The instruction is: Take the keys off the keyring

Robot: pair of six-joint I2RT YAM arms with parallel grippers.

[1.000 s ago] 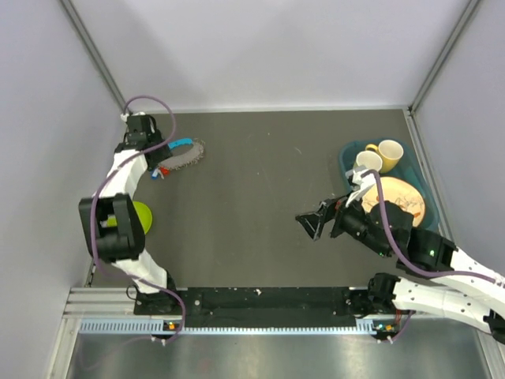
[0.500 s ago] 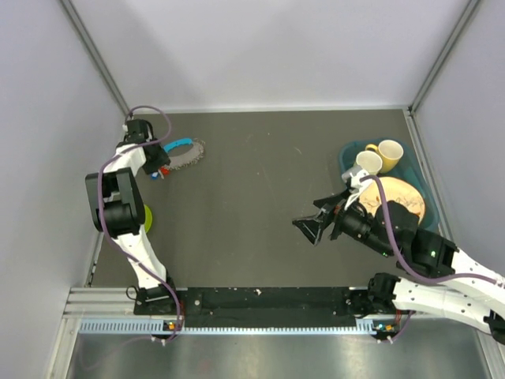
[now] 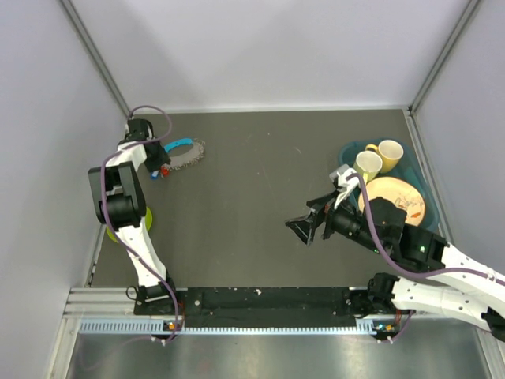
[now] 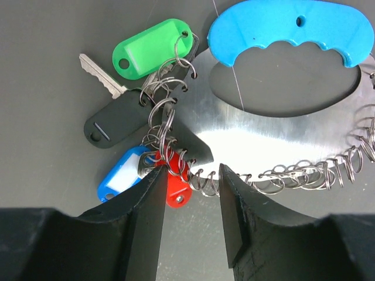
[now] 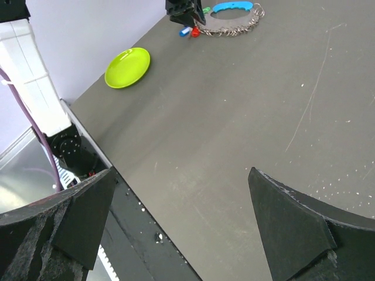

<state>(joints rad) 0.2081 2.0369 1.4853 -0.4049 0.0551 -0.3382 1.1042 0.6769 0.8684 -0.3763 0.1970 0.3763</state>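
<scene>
The keys lie bunched at the far left of the table (image 3: 162, 169). In the left wrist view they are a green tag (image 4: 151, 48), a black tag (image 4: 116, 120), a blue tag (image 4: 119, 177), a red tag (image 4: 176, 186) and a silver key (image 4: 99, 73). Thin keyring loops (image 4: 162, 115) join them to the curved bright-blue tab (image 4: 290, 26) and the shiny toothed strap (image 4: 275, 137). My left gripper (image 4: 192, 177) is open, its jaws either side of the strap's wire coils beside the red tag. My right gripper (image 3: 304, 227) is open and empty over mid-table.
A lime-green dish (image 3: 143, 218) lies at the left edge, partly under my left arm; it also shows in the right wrist view (image 5: 128, 67). A teal bin (image 3: 348, 151) at the right holds two mugs and an orange plate. Walls close off the back and sides.
My left arm has lowered, its gripper staying at the keys. My right gripper has shifted a little left.
</scene>
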